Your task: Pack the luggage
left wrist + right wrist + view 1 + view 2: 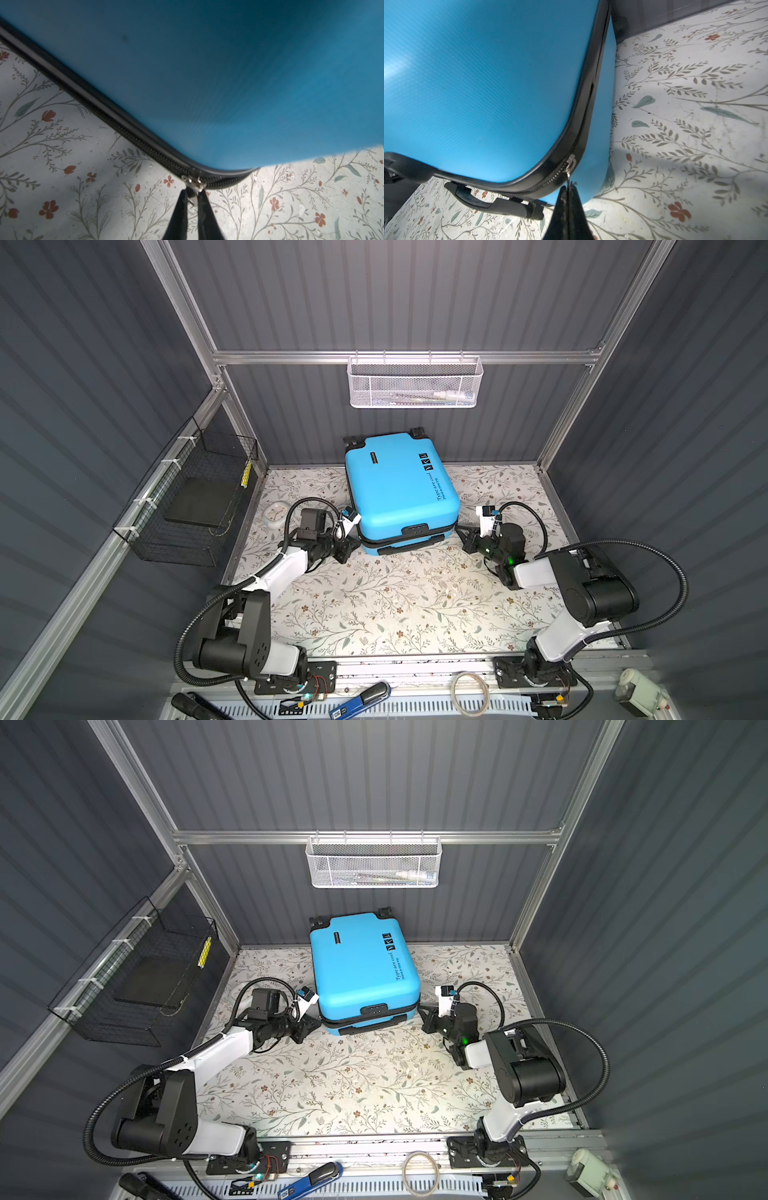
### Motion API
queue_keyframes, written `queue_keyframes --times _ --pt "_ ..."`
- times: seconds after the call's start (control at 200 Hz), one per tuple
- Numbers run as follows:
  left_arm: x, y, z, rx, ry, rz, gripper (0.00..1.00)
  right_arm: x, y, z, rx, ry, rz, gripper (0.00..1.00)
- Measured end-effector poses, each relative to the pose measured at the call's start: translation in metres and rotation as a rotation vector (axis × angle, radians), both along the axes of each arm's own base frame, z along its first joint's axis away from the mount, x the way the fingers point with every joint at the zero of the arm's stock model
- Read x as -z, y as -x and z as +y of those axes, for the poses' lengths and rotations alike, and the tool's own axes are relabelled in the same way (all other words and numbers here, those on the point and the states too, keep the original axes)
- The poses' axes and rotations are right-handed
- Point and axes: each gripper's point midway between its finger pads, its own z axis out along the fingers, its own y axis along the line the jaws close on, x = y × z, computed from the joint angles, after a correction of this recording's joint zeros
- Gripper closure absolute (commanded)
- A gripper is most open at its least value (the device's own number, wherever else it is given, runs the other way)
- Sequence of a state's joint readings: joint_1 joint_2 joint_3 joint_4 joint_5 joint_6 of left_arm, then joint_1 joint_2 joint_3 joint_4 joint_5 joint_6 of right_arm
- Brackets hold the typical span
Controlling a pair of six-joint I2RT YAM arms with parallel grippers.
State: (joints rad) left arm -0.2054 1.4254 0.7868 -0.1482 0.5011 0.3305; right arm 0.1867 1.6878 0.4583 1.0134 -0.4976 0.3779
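The bright blue luggage (pixel 399 489) (pixel 361 969) lies flat and closed at the back middle of the floral table, handle side toward the front. My left gripper (pixel 352 545) (pixel 309 1025) is at its front-left corner. In the left wrist view the gripper (pixel 193 192) is closing on a silver zipper pull (pixel 194 196) hanging from the black zipper. My right gripper (pixel 461 531) (pixel 424 1011) is at the front-right corner. In the right wrist view it (pixel 568 187) is shut on the thin pull below the other zipper slider (pixel 571 161).
A white mesh basket (pixel 415 383) hangs on the back rail. A black wire basket (pixel 195 506) hangs on the left wall. A small white clock (pixel 275 514) lies beside the left arm. The luggage's black handle (pixel 492 204) sticks out at the front.
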Motion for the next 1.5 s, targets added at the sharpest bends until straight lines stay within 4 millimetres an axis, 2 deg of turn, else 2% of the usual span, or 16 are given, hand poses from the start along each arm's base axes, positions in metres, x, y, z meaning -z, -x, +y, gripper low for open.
queue_keyframes --times 0.38,0.475,0.97,1.095,1.14,1.2,1.346,1.496 --pt "0.000 0.000 0.001 -0.014 0.004 0.012 0.94 0.000 0.000 0.001 -0.002 0.000 0.000 1.00" --pt "-0.001 0.001 0.001 -0.021 0.009 0.017 1.00 0.000 0.000 0.001 -0.002 0.000 0.000 1.00" --pt "-0.027 0.006 -0.002 -0.029 0.061 -0.014 1.00 -0.001 0.003 0.003 -0.001 0.008 0.015 1.00" --pt "-0.033 0.000 0.002 -0.065 0.052 -0.062 0.68 0.000 0.005 0.005 -0.010 0.012 0.020 1.00" --pt "-0.034 -0.001 0.006 -0.091 0.052 -0.080 0.62 0.000 0.005 0.006 -0.012 0.012 0.020 1.00" --pt "-0.032 0.002 0.011 -0.119 0.044 -0.102 0.58 0.000 0.005 0.006 -0.013 0.014 0.019 1.00" --pt "-0.020 0.005 0.018 -0.184 0.009 -0.131 0.56 0.001 0.004 0.007 -0.015 0.019 0.023 1.00" --pt "-0.006 0.023 0.004 -0.213 -0.056 -0.197 0.56 0.001 0.004 0.007 -0.016 0.019 0.026 1.00"
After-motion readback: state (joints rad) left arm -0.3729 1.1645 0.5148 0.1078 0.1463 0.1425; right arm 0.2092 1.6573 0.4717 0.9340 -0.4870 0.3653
